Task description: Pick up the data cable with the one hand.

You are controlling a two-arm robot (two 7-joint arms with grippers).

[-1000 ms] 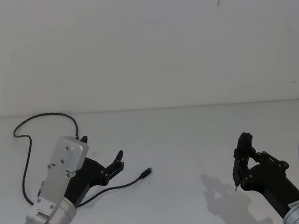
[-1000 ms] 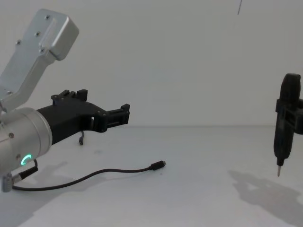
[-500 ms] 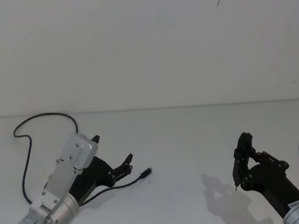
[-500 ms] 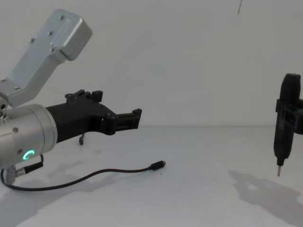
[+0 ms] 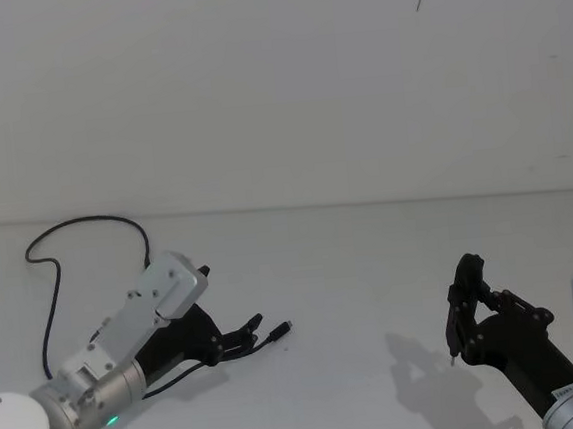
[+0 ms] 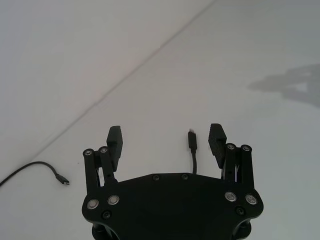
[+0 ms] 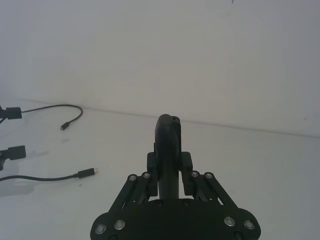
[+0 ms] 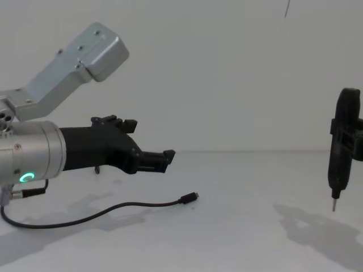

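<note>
Head view: the cable [image 5: 86,220] lies on the table [image 5: 352,269], and the left gripper [image 5: 248,330] is just beside its plug [image 5: 281,328]. Left wrist view: its fingers [image 6: 217,140] are wide open and hold nothing, with the plug between them. Chest view: this gripper is above the plug. Right wrist view: the right gripper [image 7: 168,160] clamps a pen tool [image 7: 168,130], well apart from the plug.

In the head view the data cable [image 5: 96,218] is running out of sight beneath the left gripper [image 5: 252,331]; in the left wrist view its cord is disappearing under that gripper's black body; the chest view's right edge is cutting off whatever is holding the pen-shaped tool [image 8: 340,141].
</note>
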